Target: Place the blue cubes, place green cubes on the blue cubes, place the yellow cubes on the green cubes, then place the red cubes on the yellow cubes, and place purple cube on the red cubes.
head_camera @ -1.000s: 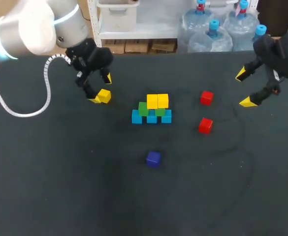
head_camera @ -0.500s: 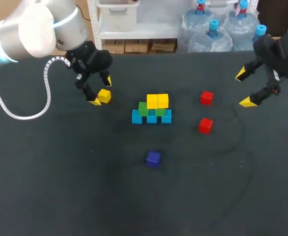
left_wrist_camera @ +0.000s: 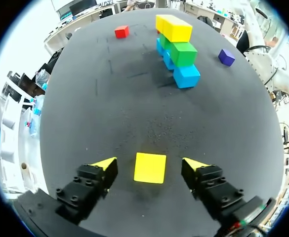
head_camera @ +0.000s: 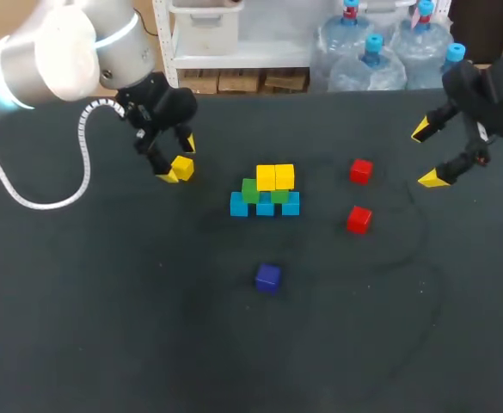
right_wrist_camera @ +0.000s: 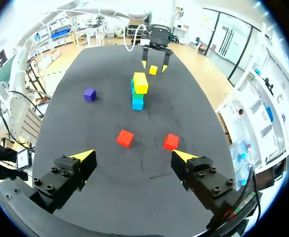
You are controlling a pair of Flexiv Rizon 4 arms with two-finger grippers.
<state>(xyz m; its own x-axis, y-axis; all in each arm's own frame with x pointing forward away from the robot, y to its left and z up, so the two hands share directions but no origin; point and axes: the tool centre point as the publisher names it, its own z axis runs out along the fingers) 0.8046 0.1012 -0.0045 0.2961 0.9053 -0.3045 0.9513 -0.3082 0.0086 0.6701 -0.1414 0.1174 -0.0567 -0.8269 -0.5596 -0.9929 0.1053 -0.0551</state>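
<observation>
Left gripper (left_wrist_camera: 149, 163) gapes wide, and a loose yellow cube (left_wrist_camera: 150, 167) lies flat on the table between its fingers with a gap on either side: nothing gripped. Since a second ago that cube has not budged, and the gripper has barely shifted over it. Right gripper (right_wrist_camera: 133, 155) is spread open too, empty and unmoved. On the dark table (head_camera: 105, 301) the stack (head_camera: 266, 193) stands mid-table: three blue cubes in a row, two green on them, two yellow on top. A red cube (head_camera: 361, 171) lies to its right, a second red cube (head_camera: 358, 219) nearer the front, and the purple cube (head_camera: 267, 277) sits alone before the stack. The left arm comes in from the far left corner with its wrist bent down; the right arm hangs at the far right edge.
</observation>
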